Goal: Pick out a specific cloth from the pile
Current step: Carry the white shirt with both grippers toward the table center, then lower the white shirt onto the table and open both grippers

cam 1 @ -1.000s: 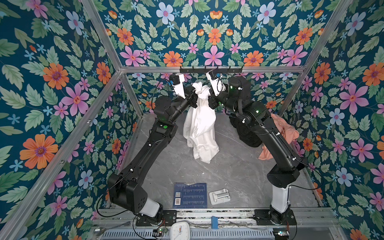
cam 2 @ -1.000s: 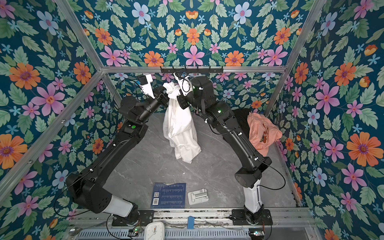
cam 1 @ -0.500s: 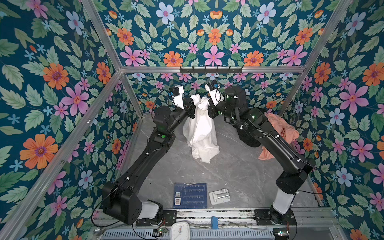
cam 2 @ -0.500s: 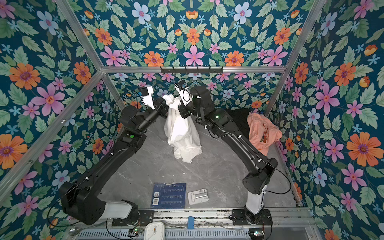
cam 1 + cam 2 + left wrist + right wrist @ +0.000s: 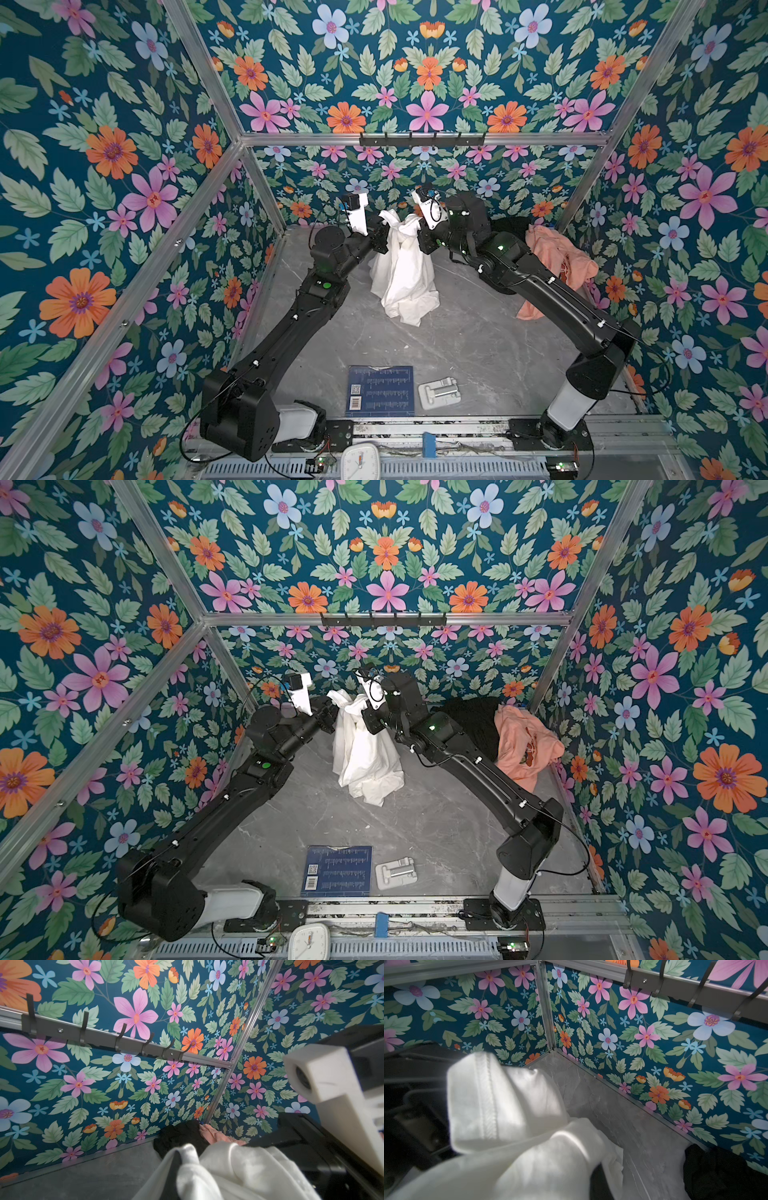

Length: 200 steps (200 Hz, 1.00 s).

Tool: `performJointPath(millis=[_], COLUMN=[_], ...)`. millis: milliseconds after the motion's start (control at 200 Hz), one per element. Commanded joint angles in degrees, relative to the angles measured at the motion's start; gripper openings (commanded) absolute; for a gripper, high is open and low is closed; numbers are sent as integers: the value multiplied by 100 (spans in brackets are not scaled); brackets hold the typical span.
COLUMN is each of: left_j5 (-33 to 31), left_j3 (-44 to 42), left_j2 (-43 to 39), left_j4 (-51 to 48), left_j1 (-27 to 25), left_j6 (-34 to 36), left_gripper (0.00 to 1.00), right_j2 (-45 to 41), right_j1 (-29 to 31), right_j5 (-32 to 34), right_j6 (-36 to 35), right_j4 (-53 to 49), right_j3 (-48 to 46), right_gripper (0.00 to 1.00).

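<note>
**Item:** plain white wrinkled fabric garment [image 5: 405, 274], the cloth wanted.

**Location:** far centre of the grey marbled tabletop [image 5: 457, 345], slung between the two arms. It is well apart from the rest of the pile at far right, which is a crumpled black garment [image 5: 473, 721] and a peach-orange printed shirt [image 5: 523, 746].

**Change:** a second ago the garment's top was up by the black hook rail [image 5: 422, 139] on the far wall. Both arms have since come down, and the lower hem now crumples on the tabletop. Judged: the cloth is already out of the pile. The descent reads as laying it down, with the release not yet made.

**Left gripper** [image 5: 384, 228]: closed hard on the garment's upper left bunch, with its jaws buried in fabric in the wrist view.

**Right gripper** [image 5: 417, 228]: likewise clamped, on the upper right bunch.

**Pose:** both arms stretch from the near rail toward the far wall. Their elbows are bent outward and their wrists converge above the cloth, close together but apart.
</note>
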Motion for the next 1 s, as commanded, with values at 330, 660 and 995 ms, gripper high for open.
performJointPath(millis=[330,660,995], left_j5=[-173,-94,-118], left_j3=[-737,-1206,-1844], left_j2=[-264,-264,-221], left_j4=[-49,13,141], left_j1=[43,59,56], left_j6=[-39,-212,-444], left_gripper=[0,0,0], right_j2=[-172,-184,6], right_j1=[-173,-404,-668], right_j5=[-13,-91,-281], right_j6=[483,727,984], right_j4=[586,826,1076], right_j3=[-940,-1587,-2070], right_gripper=[0,0,0])
